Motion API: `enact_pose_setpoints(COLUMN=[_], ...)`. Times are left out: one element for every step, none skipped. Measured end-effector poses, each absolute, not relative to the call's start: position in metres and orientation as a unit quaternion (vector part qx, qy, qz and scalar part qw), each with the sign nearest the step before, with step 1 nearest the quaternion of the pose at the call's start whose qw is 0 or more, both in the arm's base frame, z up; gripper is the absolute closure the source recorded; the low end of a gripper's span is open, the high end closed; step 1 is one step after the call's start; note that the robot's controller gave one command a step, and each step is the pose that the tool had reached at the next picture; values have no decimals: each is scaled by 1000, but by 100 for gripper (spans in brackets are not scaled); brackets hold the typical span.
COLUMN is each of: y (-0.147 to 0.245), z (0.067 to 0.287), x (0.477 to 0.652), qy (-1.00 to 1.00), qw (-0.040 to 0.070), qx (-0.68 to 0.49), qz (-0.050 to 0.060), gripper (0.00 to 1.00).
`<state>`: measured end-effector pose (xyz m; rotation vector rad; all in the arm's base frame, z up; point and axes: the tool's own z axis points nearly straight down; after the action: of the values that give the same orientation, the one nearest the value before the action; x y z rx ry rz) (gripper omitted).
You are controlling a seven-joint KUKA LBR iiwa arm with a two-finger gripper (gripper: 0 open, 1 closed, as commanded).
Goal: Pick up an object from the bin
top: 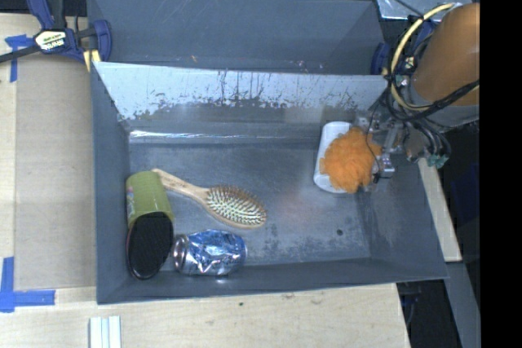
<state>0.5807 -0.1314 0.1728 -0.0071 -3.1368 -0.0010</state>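
An orange fluffy ball (pixel 347 160) lies at the right end of the bin, on top of a white flat thing (pixel 332 133) that leans near the right wall. My gripper (pixel 383 156) is right beside the ball, touching its right edge, low against the bin's right wall. I cannot make out whether any of the ball is inside the gripper.
A wooden hairbrush (pixel 222 203) lies bristles up at the front left. Beside it lies a green cylinder (pixel 146 194) with a black oval end (pixel 149 247). A crushed blue can (pixel 209 253) rests along the front wall. The arm enters over the right rim.
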Motion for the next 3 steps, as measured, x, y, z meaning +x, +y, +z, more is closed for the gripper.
enact_pose_setpoints(y=[-135, -88, -45], z=[115, 205, 164], x=[629, 622, 624], qy=[-1000, -1000, -999], qw=[-1, -7, -7], qx=[-5, 8, 46], qz=[1, 1, 1], gripper=[0, 0, 0])
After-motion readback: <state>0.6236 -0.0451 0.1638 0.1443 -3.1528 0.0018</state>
